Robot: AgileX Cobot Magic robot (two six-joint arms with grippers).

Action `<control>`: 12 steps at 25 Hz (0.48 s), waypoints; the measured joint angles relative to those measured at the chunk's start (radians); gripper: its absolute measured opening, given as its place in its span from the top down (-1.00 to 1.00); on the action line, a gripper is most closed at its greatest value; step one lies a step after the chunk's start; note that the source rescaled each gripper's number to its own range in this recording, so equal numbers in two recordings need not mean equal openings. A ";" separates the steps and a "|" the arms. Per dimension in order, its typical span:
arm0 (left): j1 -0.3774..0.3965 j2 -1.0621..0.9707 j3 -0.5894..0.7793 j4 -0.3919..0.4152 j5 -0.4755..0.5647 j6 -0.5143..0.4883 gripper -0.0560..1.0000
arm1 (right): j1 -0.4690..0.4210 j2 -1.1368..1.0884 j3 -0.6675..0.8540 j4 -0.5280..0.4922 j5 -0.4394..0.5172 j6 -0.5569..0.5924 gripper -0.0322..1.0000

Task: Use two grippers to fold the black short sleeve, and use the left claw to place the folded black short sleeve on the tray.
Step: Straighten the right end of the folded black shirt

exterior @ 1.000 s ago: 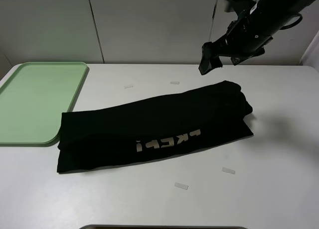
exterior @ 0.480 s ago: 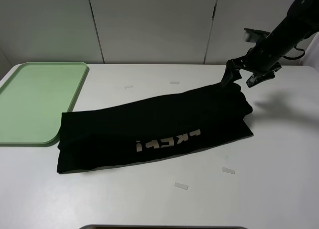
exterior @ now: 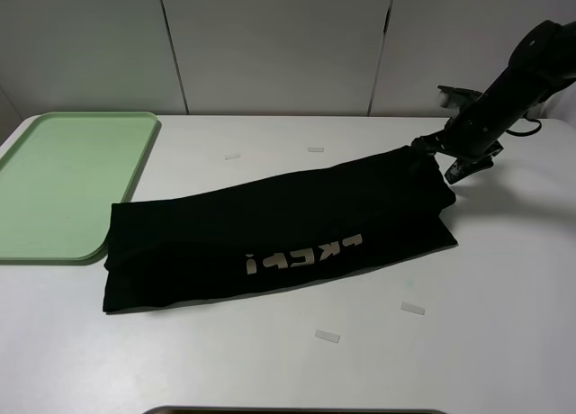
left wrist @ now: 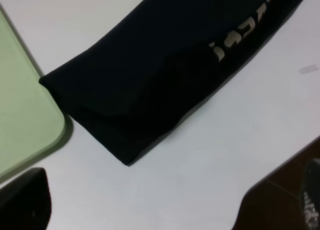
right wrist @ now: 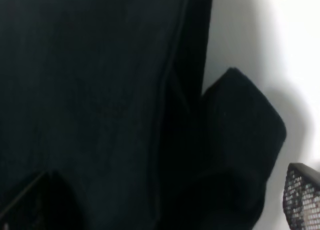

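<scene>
At the two-o'clock end of the table [exterior: 270, 369], seen from the high camera, the right gripper [exterior: 438, 159] has dropped from well above the cloth to the far corner of the black short sleeve [exterior: 270, 234]. Its jaws stand wide, one finger on each side of that corner, and nothing is pinched yet. The shirt has not shifted. It lies as one long band, already doubled lengthwise, running from eight o'clock to two o'clock. The tray [exterior: 63, 180] sits bare at nine to ten o'clock. I judge the right arm is set to take this end for the next fold. No left arm shows in this view.

From the left wrist camera, the left claw [left wrist: 145, 202] hangs above the shirt's tray-side end with its fingers [left wrist: 22, 205] spread wide and only bare table between them. The shirt's corner meets the tray's rounded rim, though touching or just overlapping I cannot say. Only part of the pale lettering [left wrist: 240, 32] is in frame, and both fingers are cut off by the frame edge.

From the right wrist camera, black cloth fills nearly everything and its layers are hard to separate. A sleeve flap [right wrist: 245, 135] pokes out onto the white table. One meshed pad [right wrist: 302, 197] shows clearly beside it. The other finger is a dark shape lost against dark fabric, so whether either pad touches the cloth cannot be told.
</scene>
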 joint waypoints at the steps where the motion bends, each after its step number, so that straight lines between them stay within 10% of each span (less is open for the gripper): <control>1: 0.000 0.000 0.000 0.000 0.000 0.000 -1.00 | 0.000 0.010 0.000 0.003 -0.003 -0.002 -0.99; 12: 0.000 0.000 0.000 0.000 0.000 0.000 -1.00 | 0.012 0.054 0.014 0.077 -0.029 -0.013 -0.99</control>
